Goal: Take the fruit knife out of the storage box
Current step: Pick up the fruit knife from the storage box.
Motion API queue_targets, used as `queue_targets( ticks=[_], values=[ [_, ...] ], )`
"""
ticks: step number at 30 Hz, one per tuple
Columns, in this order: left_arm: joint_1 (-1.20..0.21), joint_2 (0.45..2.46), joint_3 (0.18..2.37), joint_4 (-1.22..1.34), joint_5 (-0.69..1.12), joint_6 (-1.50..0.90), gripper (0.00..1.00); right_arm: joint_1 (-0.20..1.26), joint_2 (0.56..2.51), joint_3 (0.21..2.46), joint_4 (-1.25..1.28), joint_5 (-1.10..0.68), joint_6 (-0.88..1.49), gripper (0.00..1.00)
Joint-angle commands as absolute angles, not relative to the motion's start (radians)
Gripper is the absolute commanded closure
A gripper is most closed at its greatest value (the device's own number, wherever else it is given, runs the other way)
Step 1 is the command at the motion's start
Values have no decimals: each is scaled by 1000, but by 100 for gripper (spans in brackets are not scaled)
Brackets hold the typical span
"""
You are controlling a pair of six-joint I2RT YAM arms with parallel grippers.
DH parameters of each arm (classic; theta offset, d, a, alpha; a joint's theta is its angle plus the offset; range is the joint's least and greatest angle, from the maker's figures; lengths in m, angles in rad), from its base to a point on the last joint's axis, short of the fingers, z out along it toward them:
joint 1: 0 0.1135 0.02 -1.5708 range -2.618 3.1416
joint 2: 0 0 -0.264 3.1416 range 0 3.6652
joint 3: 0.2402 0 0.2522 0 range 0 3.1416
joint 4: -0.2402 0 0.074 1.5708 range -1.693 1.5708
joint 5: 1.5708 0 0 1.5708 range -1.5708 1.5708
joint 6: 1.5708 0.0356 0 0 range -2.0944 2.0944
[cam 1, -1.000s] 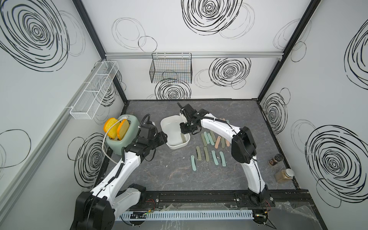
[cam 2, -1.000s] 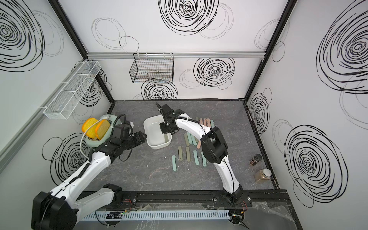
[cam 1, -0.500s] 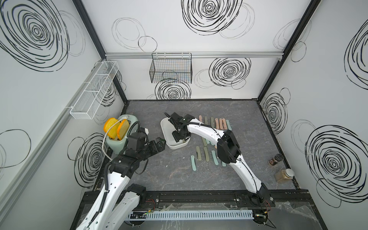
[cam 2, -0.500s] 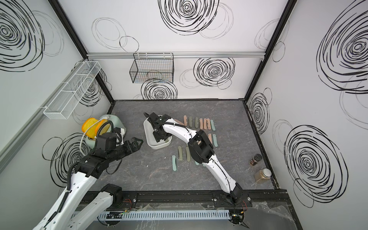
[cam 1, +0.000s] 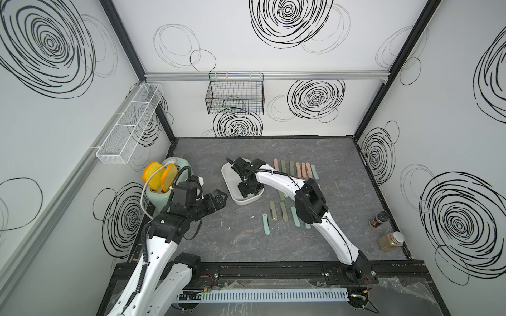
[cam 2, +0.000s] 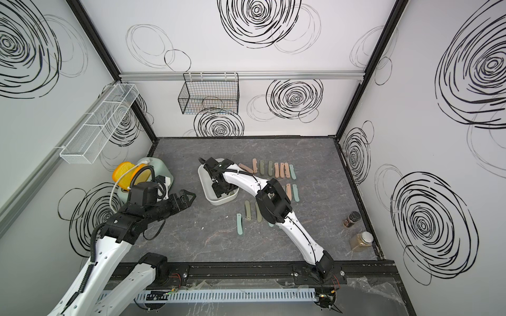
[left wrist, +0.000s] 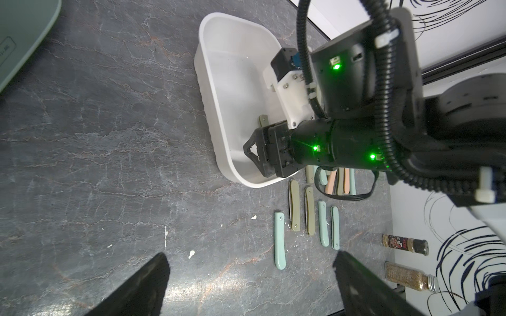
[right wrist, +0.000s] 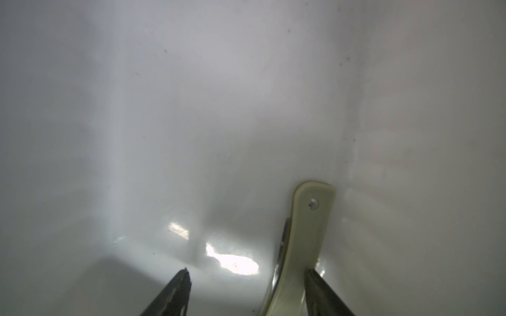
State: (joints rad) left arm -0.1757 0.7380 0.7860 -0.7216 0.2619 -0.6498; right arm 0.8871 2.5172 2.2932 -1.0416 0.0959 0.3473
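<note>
Where the fruit knife lies: the fruit knife (right wrist: 306, 232) rests flat on the floor of the storage box (cam 1: 229, 188), close along one wall. Its pale olive handle shows a rivet at the end.
Right pincer (right wrist: 247, 270): it is down inside the box with the jaws partly apart, gripping nothing. The handle sits between the two fingers (right wrist: 325, 295), hard by the one nearer the wall. Whether that finger touches the handle I cannot tell.
Left pincer (left wrist: 250, 254): it is spread wide and empty, and hangs above the tabletop (cam 1: 246, 240) beside the box, clear of it.
Step in hand: by my reading, this is getting a hold on the knife before lifting it out.
Centring: the handle is well off the middle of the gap, so closing now would likely drag it sideways across the slick floor and could turn it. A small shift toward the wall, as far as the wall allows, should bring both fingers onto it together.
Depth: the handle is thin and lies flat, so the fingertips probably need to ride almost on the floor to catch its sides and not skate over the top.
Squeeze: across the narrow width, near mid-length, so the knife hangs level.
Lift: straight up until clear of the rim, then across toward the other knives (cam 1: 294, 171) laid in rows on the tabletop.
Watch for: the light box may slide or tip if a finger snags its wall. The idle left pincer is near enough to steady it.
</note>
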Motion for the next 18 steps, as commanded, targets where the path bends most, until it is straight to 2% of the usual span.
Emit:
queue_targets(
  ticks=[1, 6, 12, 18],
  values=[
    [-169, 741, 809, -701, 282, -629, 2, 879, 2570, 2326, -1075, 60, 342, 30],
    [-167, 743, 797, -694, 282, -627, 2, 878, 2600, 2350, -1069, 22, 341, 33],
    [-167, 742, 787, -687, 283, -629, 2, 873, 2611, 2349, -1057, -16, 342, 53],
    [-168, 744, 781, -681, 289, -630, 2, 859, 2603, 2349, -1046, -39, 335, 54]
  ],
)
